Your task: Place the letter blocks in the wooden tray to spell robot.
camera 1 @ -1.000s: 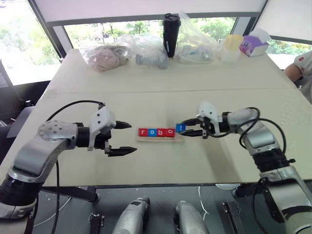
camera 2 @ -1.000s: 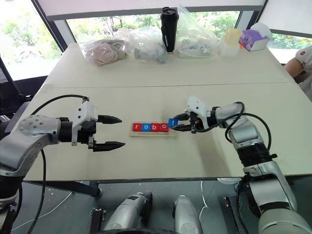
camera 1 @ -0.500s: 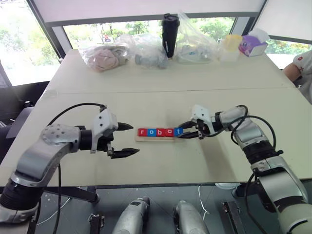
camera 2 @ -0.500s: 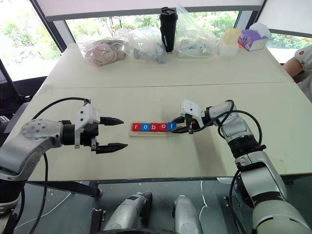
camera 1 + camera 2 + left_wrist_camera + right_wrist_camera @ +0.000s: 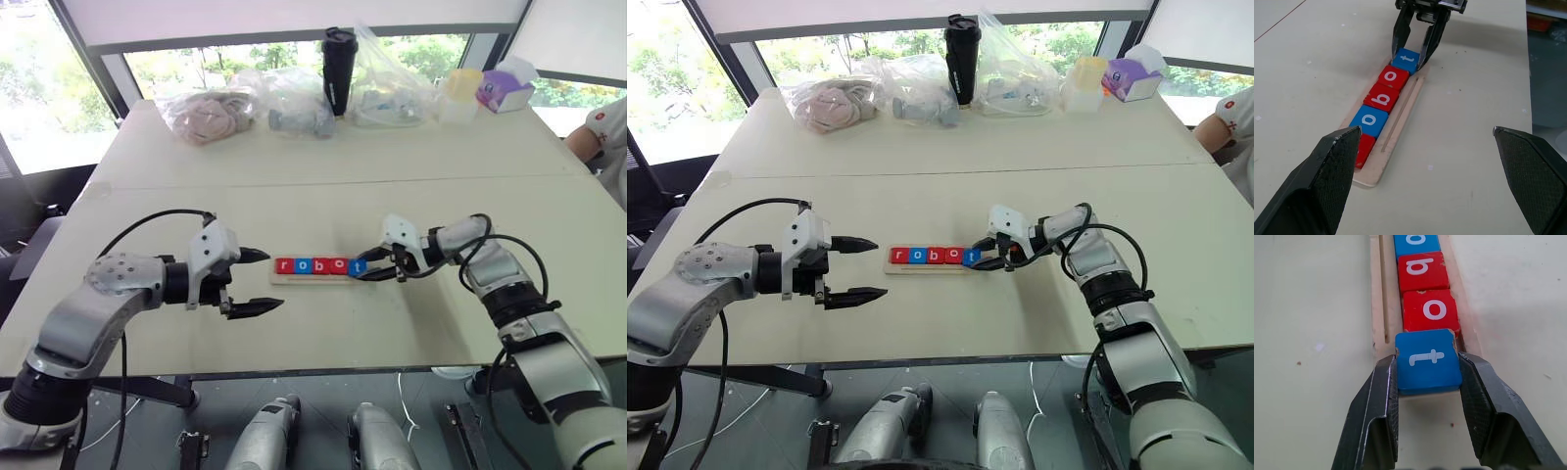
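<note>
Left gripper point(image 5: 253, 281), its tapered black fingers spread wide and empty, hangs just off the tray's left end, judged to be standing clear. The wooden tray point(image 5: 1400, 113), a pale rimmed strip, holds flat square letter blocks point(image 5: 1382, 96) reading r, o, b, o, glossy red and blue. Right gripper point(image 5: 1428, 382) is clamped on the blue t block point(image 5: 1427, 360) by its textured pads, at the tray's right end against the last o, likely being seated.

The letter blocks point(image 5: 1382, 96) read r, o, b, o, t.
</note>
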### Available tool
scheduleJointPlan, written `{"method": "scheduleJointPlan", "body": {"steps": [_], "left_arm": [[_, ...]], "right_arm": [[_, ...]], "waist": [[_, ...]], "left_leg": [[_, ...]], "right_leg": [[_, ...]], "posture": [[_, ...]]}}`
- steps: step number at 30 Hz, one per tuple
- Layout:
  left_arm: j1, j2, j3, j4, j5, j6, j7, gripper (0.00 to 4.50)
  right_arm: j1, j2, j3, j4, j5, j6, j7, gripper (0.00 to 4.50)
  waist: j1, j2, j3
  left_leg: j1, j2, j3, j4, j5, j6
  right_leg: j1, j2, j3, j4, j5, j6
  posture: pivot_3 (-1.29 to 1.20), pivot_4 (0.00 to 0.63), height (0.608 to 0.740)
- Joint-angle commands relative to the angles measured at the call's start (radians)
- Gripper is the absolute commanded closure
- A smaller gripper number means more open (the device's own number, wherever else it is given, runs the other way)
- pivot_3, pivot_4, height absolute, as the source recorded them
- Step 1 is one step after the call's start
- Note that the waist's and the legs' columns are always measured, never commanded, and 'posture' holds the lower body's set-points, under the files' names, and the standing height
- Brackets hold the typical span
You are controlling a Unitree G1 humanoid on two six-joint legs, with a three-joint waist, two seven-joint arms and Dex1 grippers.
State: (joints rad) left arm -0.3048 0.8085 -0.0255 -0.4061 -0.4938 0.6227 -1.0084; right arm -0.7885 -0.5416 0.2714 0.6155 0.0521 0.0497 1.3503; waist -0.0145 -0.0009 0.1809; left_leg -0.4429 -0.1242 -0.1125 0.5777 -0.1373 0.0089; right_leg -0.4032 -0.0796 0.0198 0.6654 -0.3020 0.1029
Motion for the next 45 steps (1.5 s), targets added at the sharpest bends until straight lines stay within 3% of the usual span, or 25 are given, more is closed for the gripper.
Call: {"method": "scheduleJointPlan", "body": {"steps": [1, 14, 20, 28, 34, 38, 45], "left_arm": [[-0.008, -0.001, 0.013, -0.02, -0.014, -0.005, 0.002, 0.0], [0.001, -0.007, 0.015, -0.026, -0.017, -0.001, 0.013, 0.0], [0.002, -0.006, 0.016, -0.027, -0.018, 0.001, 0.014, 0.0], [0.004, -0.004, 0.018, -0.027, -0.02, 0.001, 0.02, 0.0], [0.001, -0.01, 0.026, -0.02, -0.03, 0.003, 0.024, 0.0], [-0.019, -0.019, 0.045, -0.018, -0.071, 0.028, 0.027, 0.0], [-0.024, 0.005, 0.031, -0.013, -0.066, 0.031, 0.014, 0.0]], "right_arm": [[-0.033, 0.011, -0.017, 0.005, 0.002, -0.013, -0.003, 3.34], [-0.048, 0.036, -0.023, 0.055, -0.008, -0.053, -0.024, 3.34], [-0.046, 0.036, -0.03, 0.039, 0.0, -0.051, -0.024, 0.39], [-0.016, 0.021, -0.119, -0.115, 0.086, 0.063, -0.069, 0.39], [-0.003, 0.025, -0.21, -0.112, 0.088, 0.064, -0.249, 0.39], [0.008, 0.019, -0.172, -0.045, 0.005, -0.011, -0.332, 0.39], [0.013, 0.048, -0.149, 0.023, -0.019, -0.061, -0.343, 0.39]], "waist": [[0.0, 0.0, 0.0], [-0.001, 0.0, 0.0], [-0.001, 0.0, 0.0], [0.0, 0.0, 0.0], [0.002, 0.0, 0.0], [0.001, 0.0, 0.0], [-0.003, 0.0, 0.0]], "left_leg": [[0.0, 0.0, 0.0, 0.0, 0.0, 0.0], [0.0, 0.0, 0.0, 0.0, 0.0, 0.0], [0.0, 0.0, 0.0, 0.0, 0.0, 0.0], [0.0, 0.0, 0.0, 0.0, 0.0, 0.0], [0.0, 0.0, 0.0, 0.0, 0.0, 0.0], [0.0, 0.0, 0.0, 0.0, 0.0, 0.0], [0.0, 0.0, 0.0, -0.001, 0.002, 0.001]], "right_leg": [[0.0, 0.0, 0.0, 0.0, 0.0, 0.0], [0.0, 0.0, 0.0, 0.0, 0.0, 0.0], [0.0, 0.0, 0.0, 0.0, 0.0, 0.0], [0.0, 0.0, 0.0, 0.0, 0.0, 0.0], [-0.001, 0.0, 0.0, 0.0, 0.0, 0.0], [-0.001, 0.0, 0.0, 0.0, 0.0, 0.0], [0.0, 0.0, 0.001, 0.001, 0.0, 0.0]], "posture": [[0.0, 0.15, 0.74], [0.0, 0.15, 0.74], [0.0, 0.15, 0.74], [0.0, 0.15, 0.74], [0.0, 0.15, 0.74], [0.0, 0.15, 0.74], [0.0, 0.15, 0.74]]}}
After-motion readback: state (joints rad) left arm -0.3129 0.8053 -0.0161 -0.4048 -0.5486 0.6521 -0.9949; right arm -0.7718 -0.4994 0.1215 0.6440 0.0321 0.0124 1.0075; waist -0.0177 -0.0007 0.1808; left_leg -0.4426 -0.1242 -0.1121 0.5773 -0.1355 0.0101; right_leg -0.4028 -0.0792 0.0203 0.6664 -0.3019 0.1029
